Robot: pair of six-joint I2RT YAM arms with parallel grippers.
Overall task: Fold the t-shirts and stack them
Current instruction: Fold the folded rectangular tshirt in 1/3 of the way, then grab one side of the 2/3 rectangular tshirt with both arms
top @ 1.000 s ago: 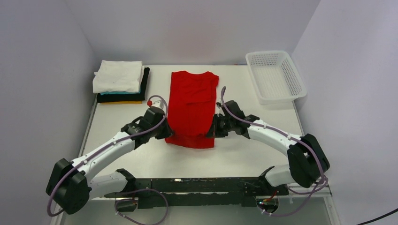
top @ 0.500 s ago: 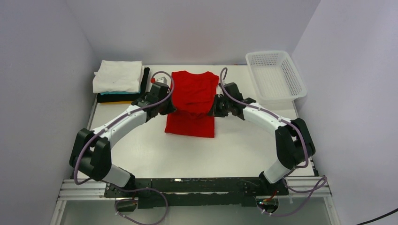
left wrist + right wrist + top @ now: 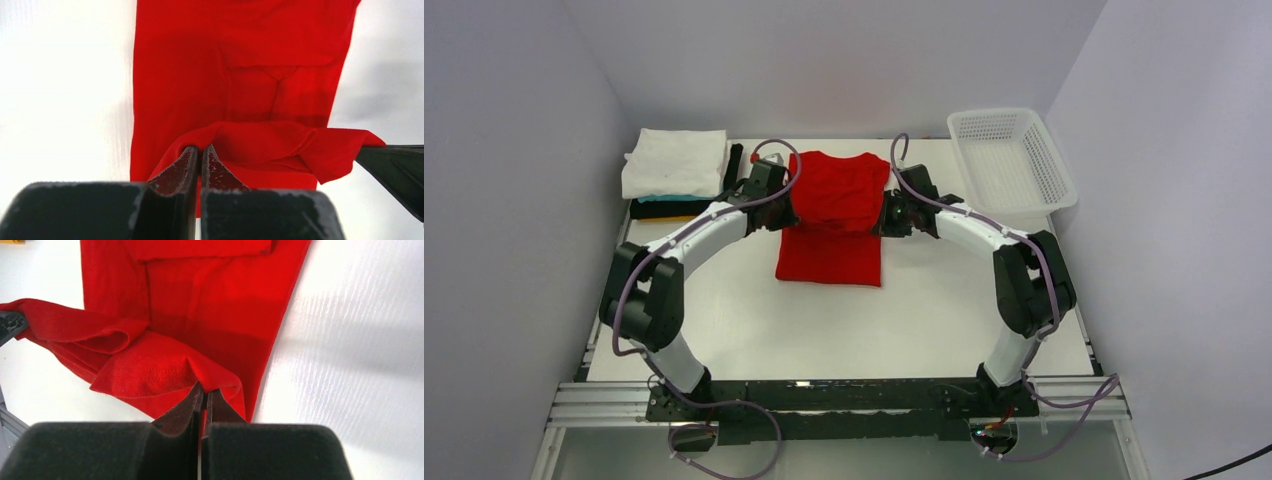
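The red t-shirt (image 3: 829, 262) lies lengthwise on the white tabletop (image 3: 824, 330) at the upper centre of the top view. One end is doubled over the rest and held slightly raised. The left jaws are pinched shut on the left edge of that fold, and the right jaws on its right edge. Each wrist view shows red cloth clamped between them. At upper left sits the stack of folded shirts (image 3: 674, 165), with white on top and teal, black and yellow-orange edges beneath. A white mesh basket (image 3: 1012, 160) stands at upper right.
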